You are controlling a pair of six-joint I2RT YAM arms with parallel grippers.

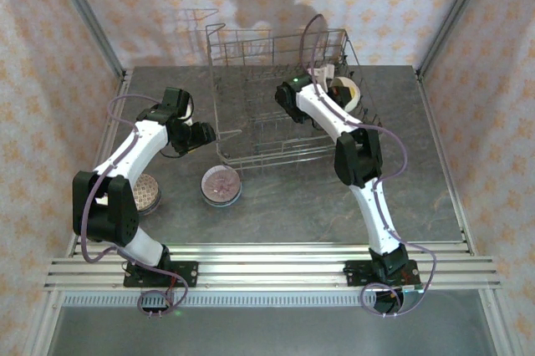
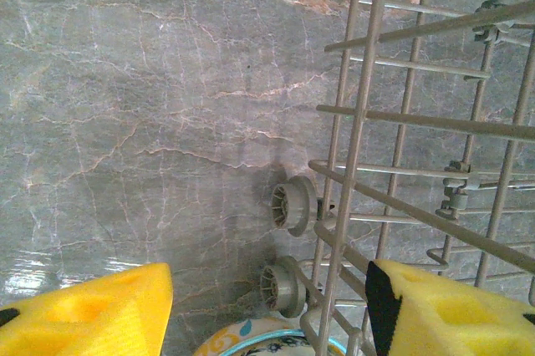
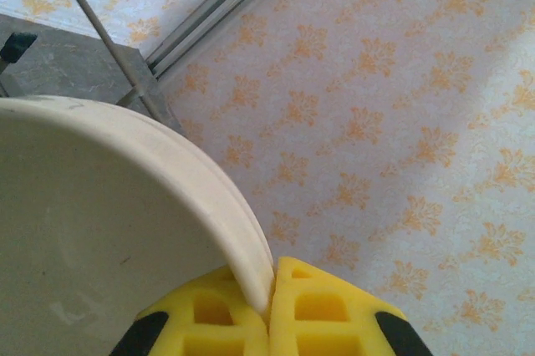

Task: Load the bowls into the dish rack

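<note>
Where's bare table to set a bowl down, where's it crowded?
Free: table right of the dish rack, plus the near-centre strip before it. Crowded: rack's front-left corner, with left gripper, purplish bowl, dotted bowl.

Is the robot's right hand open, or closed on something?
Closed. In its wrist view, the right hand pinches the rim of the cream bowl between its yellow fingers.

Cream bowl (image 3: 109, 231), silvery wire dish rack (image 2: 359, 122), grey marbled table (image 2: 150, 122), orange-flowered pale walls (image 3: 401, 122)
</note>
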